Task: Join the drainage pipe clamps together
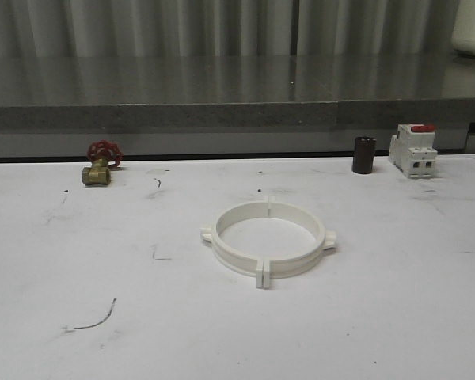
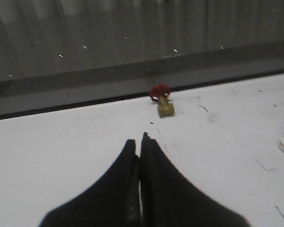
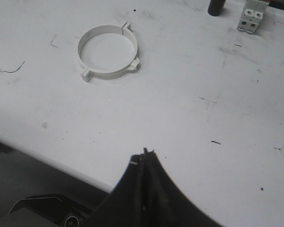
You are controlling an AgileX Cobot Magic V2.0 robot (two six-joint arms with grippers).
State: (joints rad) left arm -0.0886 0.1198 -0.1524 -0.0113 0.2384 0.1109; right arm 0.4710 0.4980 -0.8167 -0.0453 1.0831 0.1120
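Two drainage pipe clamps (image 1: 267, 238) joined in a ring, both grippers closed, empty, no legible writing

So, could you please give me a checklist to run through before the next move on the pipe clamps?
1. Both drainage pipe clamps form one closed ring on the table: ok.
2. End tabs meet at the near seam, front view: ok; whether they are locked, cannot tell.
3. Left gripper shut, holding nothing, away from the ring: ok.
4. Right gripper shut, holding nothing, away from the ring: ok.
5. Brass valve, black cylinder and circuit breaker stand apart from the ring: ok.
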